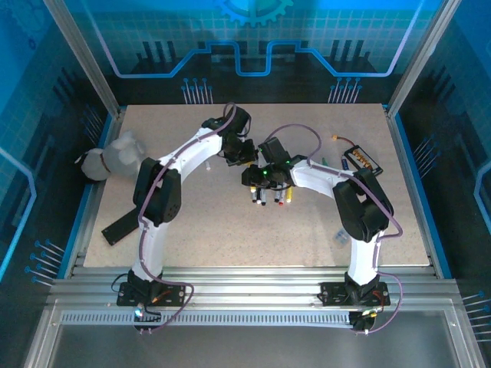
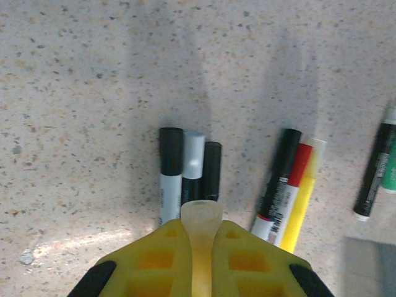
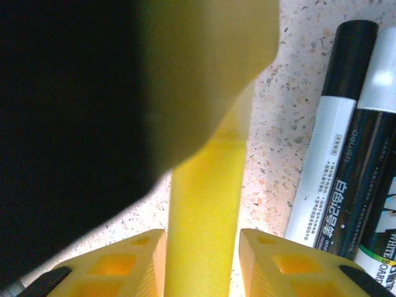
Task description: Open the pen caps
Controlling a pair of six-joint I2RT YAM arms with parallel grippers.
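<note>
Step in hand: uncapping one yellow pen (image 3: pixel 204 185), held by the left arm over the counter (image 2: pixel 93 93). The left pincer (image 2: pixel 201 234) is clamped tight on its pale translucent cap (image 2: pixel 201 213). The right pincer (image 3: pixel 203 241) sits part open around the barrel, not yet gripping it. Next move likely calls for closing the right pincer on the barrel. The other pens (image 2: pixel 185 173) lie capped below.

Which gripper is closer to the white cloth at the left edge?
Left. The left gripper is at mid-table, to the right of the cloth; the right gripper sits just past it, farther right.
</note>
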